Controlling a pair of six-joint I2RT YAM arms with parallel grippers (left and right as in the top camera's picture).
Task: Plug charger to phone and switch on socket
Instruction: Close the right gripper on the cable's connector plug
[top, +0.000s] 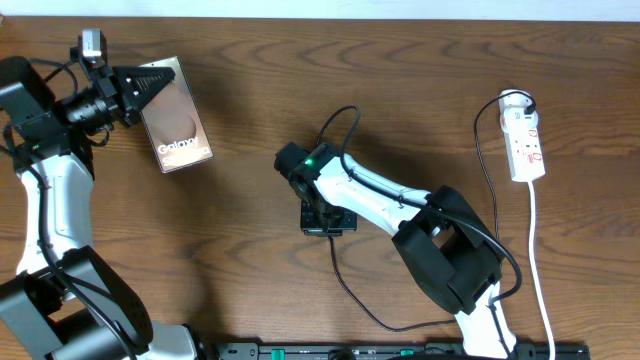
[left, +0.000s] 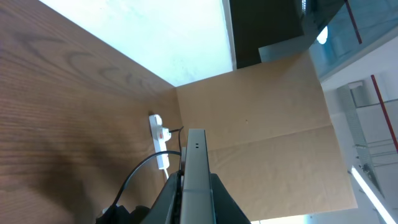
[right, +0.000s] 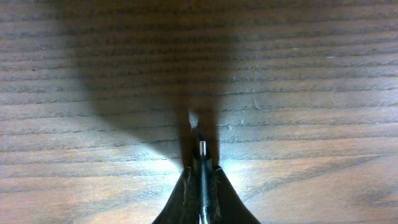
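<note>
Seen from overhead, the phone (top: 180, 125) is clamped at one end by the left claw (top: 150, 85), presumably so that its port is presented. The charger (top: 336, 262) is pinched mid-table by the right claw (top: 325, 215), well apart from the socket (top: 527, 140). In the left wrist view, the phone is seen edge-on between closed jaws. In the right wrist view, the connector tip (right: 202, 148) (barely protruding) is squeezed by fingers pressed together.

Phone (top: 178, 132) left, socket (top: 526, 146) right (well apart)

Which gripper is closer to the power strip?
Right. The right gripper is halfway across toward the power strip, holding the charger tip; the left gripper is at the far opposite side, holding the phone.
</note>
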